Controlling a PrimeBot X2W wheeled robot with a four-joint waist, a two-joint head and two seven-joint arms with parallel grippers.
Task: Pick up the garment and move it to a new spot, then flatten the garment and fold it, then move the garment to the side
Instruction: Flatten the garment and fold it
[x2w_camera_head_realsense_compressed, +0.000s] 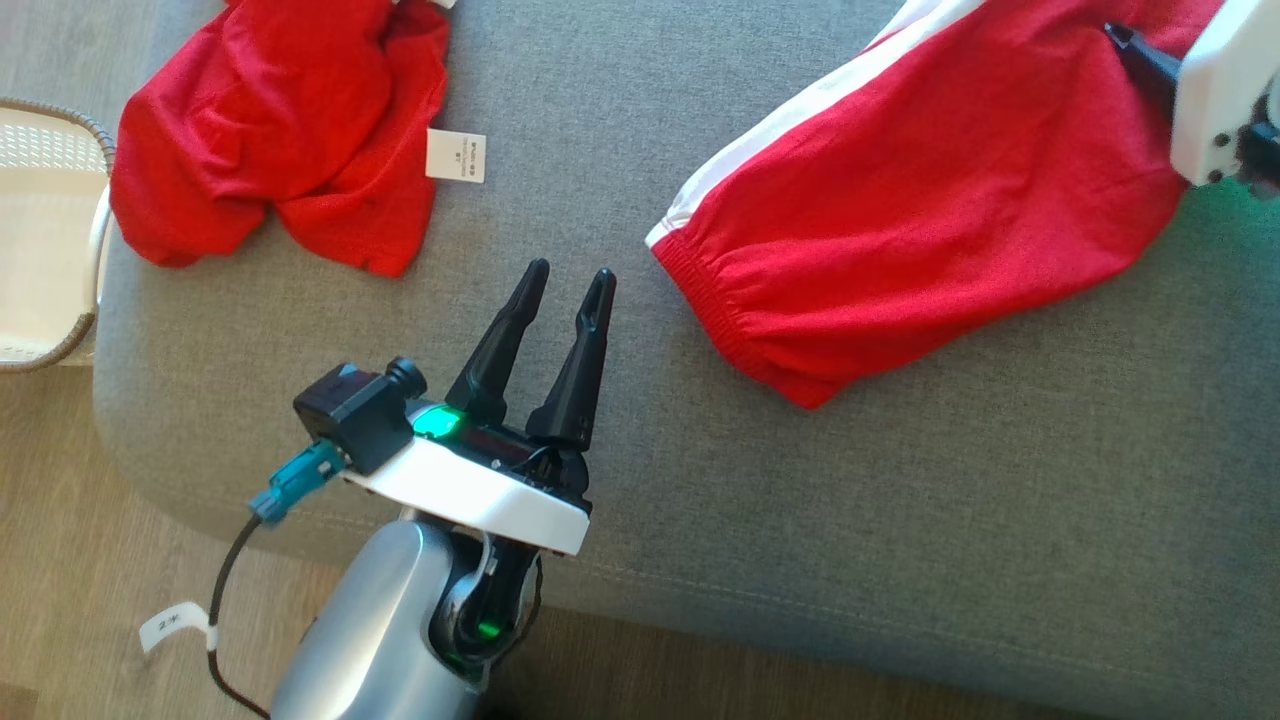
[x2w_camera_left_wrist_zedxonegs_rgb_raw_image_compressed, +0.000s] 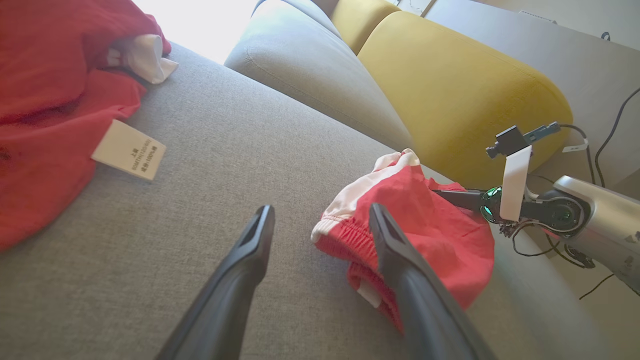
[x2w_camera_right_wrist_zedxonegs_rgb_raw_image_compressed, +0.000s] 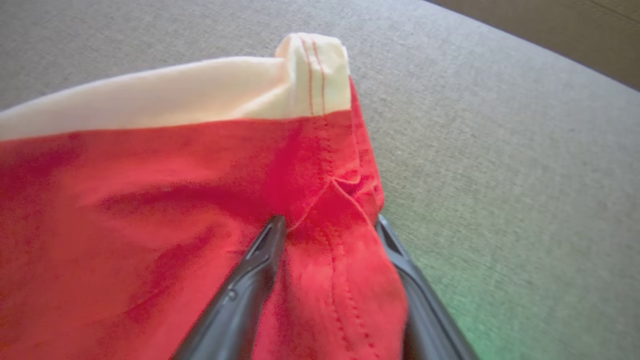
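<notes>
Left pincer (x2w_camera_head_realsense_compressed: 571, 272) spread over sofa (x2w_camera_head_realsense_compressed: 850, 500), right pincer (x2w_camera_right_wrist_zedxonegs_rgb_raw_image_compressed: 330, 220) straddling garment (x2w_camera_right_wrist_zedxonegs_rgb_raw_image_compressed: 125, 210) edge

A bright red garment (x2w_camera_head_realsense_compressed: 930, 200) of soft knit cloth lies on a grey sofa seat (x2w_camera_head_realsense_compressed: 600, 130), on the right side of the head view. It stretches diagonally, with a gathered elastic edge (x2w_camera_head_realsense_compressed: 730, 310) at its near end by the middle of the seat and the rest running up to the far right. A white stripe (x2w_camera_head_realsense_compressed: 800, 110) follows its far side, and the cloth is lightly wrinkled and doubled over, not spread flat.
</notes>
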